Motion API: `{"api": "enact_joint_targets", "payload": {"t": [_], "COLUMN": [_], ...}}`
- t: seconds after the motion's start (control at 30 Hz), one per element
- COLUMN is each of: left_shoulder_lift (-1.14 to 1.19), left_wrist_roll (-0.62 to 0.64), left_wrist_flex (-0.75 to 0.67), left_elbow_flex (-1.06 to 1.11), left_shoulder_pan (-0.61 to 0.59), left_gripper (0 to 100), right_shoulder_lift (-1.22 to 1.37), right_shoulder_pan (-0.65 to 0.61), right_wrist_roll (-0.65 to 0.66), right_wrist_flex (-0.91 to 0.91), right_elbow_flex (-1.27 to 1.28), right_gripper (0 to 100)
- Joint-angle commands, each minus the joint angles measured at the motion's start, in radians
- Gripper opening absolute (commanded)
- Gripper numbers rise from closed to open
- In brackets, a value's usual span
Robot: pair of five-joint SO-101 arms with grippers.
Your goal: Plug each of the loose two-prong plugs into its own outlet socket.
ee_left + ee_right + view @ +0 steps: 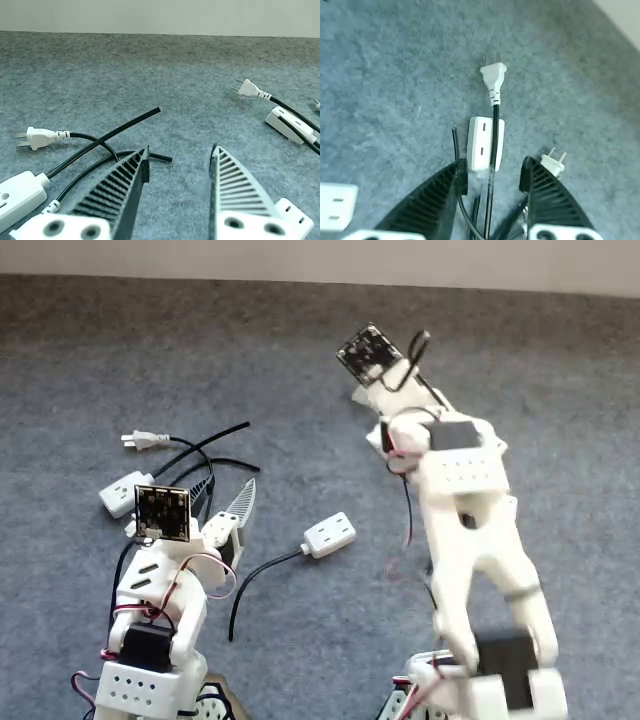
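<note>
High view: the left tool (231,483) sits with its jaws apart over the grey table (300,390), close to a white socket (125,493) and a loose plug (145,440). Left wrist view: that plug lies unplugged beside a black cable (125,129). Right wrist view: the right tool (493,166) hangs spread open above a second socket (481,142). A second plug (493,76) lies just beyond it.

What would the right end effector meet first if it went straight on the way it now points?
Probably the white socket just ahead of the right end effector, with a black cord lying across it; a plug lies farther on. Depth is unclear.
</note>
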Motion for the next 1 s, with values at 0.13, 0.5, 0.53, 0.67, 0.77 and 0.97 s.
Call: {"api": "enact_joint_targets", "payload": {"t": [0.13, 0.5, 0.53, 0.67, 0.77, 0.97], "left_shoulder_lift": [-0.004, 0.002, 0.002, 0.002, 0.002, 0.002], "left_wrist_roll": [-0.005, -0.005, -0.005, -0.005, -0.005, -0.005], "left_wrist_flex": [-0.028, -0.066, -0.066, -0.066, -0.066, -0.064], "left_elbow_flex": [0.016, 0.016, 0.016, 0.016, 0.016, 0.016], "left_shoulder_pan": [0.004, -0.019, -0.019, -0.019, -0.019, -0.019], "left_gripper": [21, 21, 21, 21, 21, 21], "right_shoulder_lift": [0.240, 0.538, 0.555, 0.605, 0.627, 0.685], "right_shoulder_pan": [0.008, 0.042, 0.042, 0.044, 0.044, 0.064], "right_wrist_roll": [0.011, 0.011, 0.011, 0.017, 0.017, 0.017], "right_wrist_flex": [-0.058, -0.059, -0.059, -0.059, -0.059, -0.059], "right_elbow_flex": [-0.282, -0.521, -0.530, -0.559, -0.562, -0.562], "right_gripper": [17.7, 17.7, 17.7, 17.4, 17.4, 17.2]}}
